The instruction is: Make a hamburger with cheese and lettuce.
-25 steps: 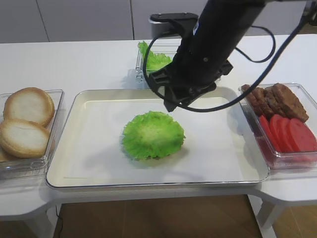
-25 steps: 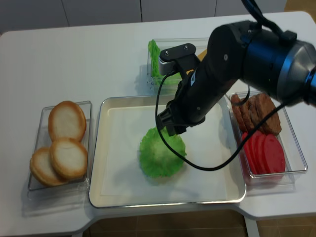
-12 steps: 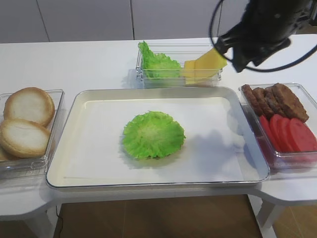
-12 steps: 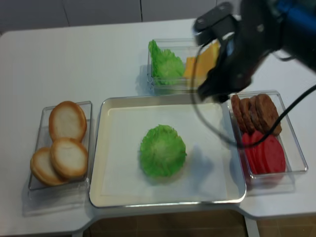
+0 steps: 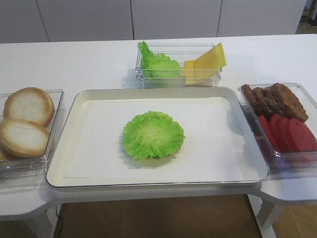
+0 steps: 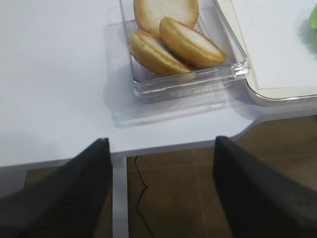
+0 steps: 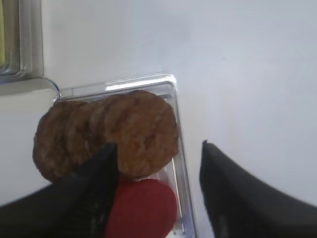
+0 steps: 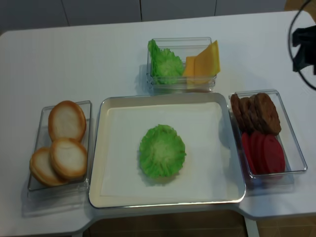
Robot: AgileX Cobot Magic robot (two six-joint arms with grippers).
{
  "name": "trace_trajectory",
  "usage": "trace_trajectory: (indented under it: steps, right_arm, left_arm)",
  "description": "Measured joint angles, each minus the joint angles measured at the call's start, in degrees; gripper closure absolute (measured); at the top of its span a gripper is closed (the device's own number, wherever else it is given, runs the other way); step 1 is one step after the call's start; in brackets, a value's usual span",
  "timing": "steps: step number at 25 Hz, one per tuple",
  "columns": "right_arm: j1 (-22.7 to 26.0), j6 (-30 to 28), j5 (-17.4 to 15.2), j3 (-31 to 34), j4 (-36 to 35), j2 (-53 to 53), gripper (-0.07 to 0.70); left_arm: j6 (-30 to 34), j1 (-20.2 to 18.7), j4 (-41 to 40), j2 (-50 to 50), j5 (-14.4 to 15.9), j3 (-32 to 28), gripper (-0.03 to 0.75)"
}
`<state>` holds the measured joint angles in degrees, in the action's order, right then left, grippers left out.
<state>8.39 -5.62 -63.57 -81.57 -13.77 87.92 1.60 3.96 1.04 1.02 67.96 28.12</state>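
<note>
The right arm has cleared the tray (image 5: pixel 74 111): a second ago its gripper stood low over the lettuce (image 5: pixel 153 134) at the tray's middle, half a second ago it was passing the rear container, and now only its edge shows at the right border of the overhead view. The right gripper (image 7: pixel 156 163) hangs above the far-right container (image 7: pixel 174 119) with its jaws spread and nothing between them. The lettuce leaf lies flat and alone in the middle of the tray, well to the left of that gripper; it hides whatever is under it, so the bun half of the hamburger cannot be confirmed from these views. Judged from this layout, the lettuce step is complete and a meat patty is the next item to fetch. Directly beneath the right gripper, the far-right container holds overlapping brown meat patties (image 7: pixel 106 134) at its far end and red tomato slices (image 7: pixel 143 210) at its near end. The rear container (image 5: pixel 179 48), to the gripper's left and beyond the tray, holds more lettuce leaves in its left part and the cheese (image 5: pixel 205 62) in its right part, the slices leaning with one corner above the rim. The left gripper (image 6: pixel 161 168) is also spread and empty, poised over the table edge; the bun container (image 6: pixel 183 79) lies just ahead of it, holding three bun halves (image 6: pixel 188 42), two of them leaning on edge.
</note>
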Motion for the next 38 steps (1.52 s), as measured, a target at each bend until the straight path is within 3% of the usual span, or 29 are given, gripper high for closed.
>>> trace_trajectory:
  steps: [4,13,19,25,29,33,38]
  right_arm:
    - [1.9,-0.5,-1.5,0.0,-1.0,-4.5,0.096]
    - [1.9,-1.1,-5.9,0.7,-3.2,-16.5,0.068]
    - [1.9,-0.6,-5.1,12.4,-2.1,-28.5,0.068]
    - [1.9,-0.6,1.0,27.8,-2.1,-44.2,0.068]
    - [1.9,-1.7,3.1,36.0,-3.7,-51.7,0.068]
    - [1.9,-2.6,4.3,40.3,-5.3,-56.2,0.068]
    - [1.9,-2.8,4.0,40.6,-6.9,-59.9,0.068]
  left_arm:
    - [0.0,0.0,0.0,0.0,0.0,0.0,0.237]
    - [0.0,0.0,0.0,0.0,0.0,0.0,0.237]
    - [0.0,0.0,0.0,0.0,0.0,0.0,0.237]
    - [0.0,0.0,0.0,0.0,0.0,0.0,0.237]
    - [0.0,0.0,0.0,0.0,0.0,0.0,0.237]
    - [0.0,0.0,0.0,0.0,0.0,0.0,0.237]
    - [0.0,0.0,0.0,0.0,0.0,0.0,0.237]
